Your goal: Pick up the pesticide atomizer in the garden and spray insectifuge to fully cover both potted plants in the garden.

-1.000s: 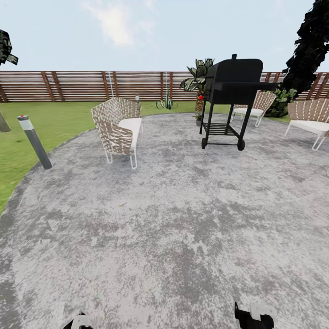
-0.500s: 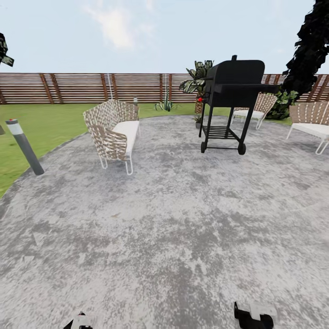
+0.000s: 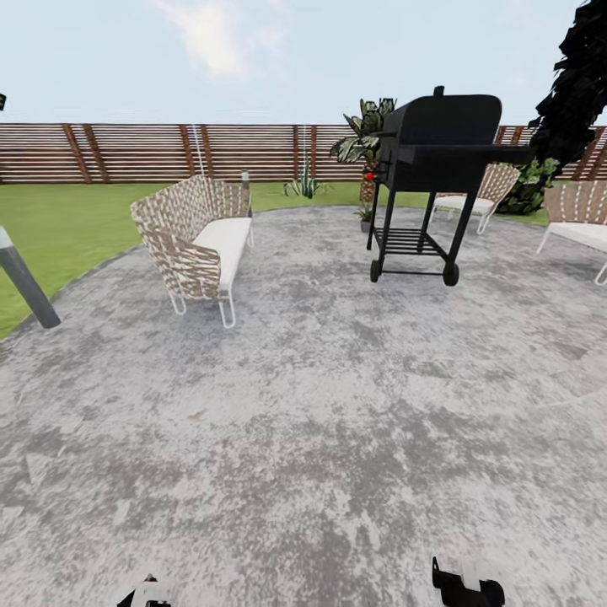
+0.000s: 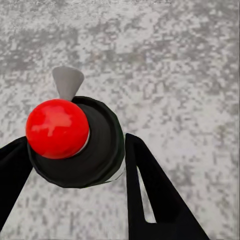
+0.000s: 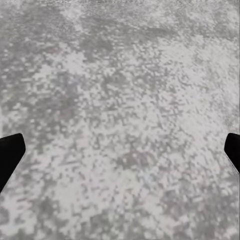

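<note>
My left gripper (image 4: 75, 141) is shut on the pesticide atomizer (image 4: 87, 150), a black round body with a red ball top and a grey nozzle, held over the grey patio. My right gripper (image 5: 122, 146) is open with nothing between its fingers, only paving below. In the head view the left gripper (image 3: 147, 593) and right gripper (image 3: 466, 585) peek in at the bottom edge. Far off by the fence, a low spiky green plant (image 3: 303, 186) stands on the lawn. A small potted plant (image 3: 365, 217) sits beside the grill's legs.
A black wheeled grill (image 3: 432, 173) stands ahead to the right. A woven chair (image 3: 198, 244) is ahead left, and two more chairs (image 3: 472, 198) at the right. A grey post light (image 3: 25, 287) leans at the patio's left edge. A slatted fence (image 3: 169, 152) closes the back.
The whole view has shifted: the chair and post light have slid left and the grill looks larger, so the camera moved forward. Both grippers sit the same in the picture.
</note>
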{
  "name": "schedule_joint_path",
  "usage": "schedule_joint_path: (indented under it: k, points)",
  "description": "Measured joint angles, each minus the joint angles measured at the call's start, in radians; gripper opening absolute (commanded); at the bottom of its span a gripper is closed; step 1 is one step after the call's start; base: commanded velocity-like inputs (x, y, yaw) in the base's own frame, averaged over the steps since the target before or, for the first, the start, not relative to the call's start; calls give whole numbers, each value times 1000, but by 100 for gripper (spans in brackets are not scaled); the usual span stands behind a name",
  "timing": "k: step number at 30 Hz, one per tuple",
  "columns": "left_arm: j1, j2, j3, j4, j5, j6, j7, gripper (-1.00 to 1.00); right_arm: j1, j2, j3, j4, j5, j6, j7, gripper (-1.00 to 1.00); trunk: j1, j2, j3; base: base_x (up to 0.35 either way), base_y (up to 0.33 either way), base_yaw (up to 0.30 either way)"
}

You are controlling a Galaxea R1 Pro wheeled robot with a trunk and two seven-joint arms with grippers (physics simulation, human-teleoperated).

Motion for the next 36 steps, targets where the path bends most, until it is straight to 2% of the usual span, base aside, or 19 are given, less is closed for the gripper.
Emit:
schedule_joint_path:
  k: [25, 36]
  points:
    - [0, 0, 0, 0, 0, 0, 0, -100, 0, 0, 0, 0, 1, 0, 0, 100, 0, 0, 11, 335, -78, 0]
    - [0, 0, 0, 0, 0, 0, 0, -100, 0, 0, 0, 1, 1, 0, 0, 100, 0, 0, 11, 338, -11, 0]
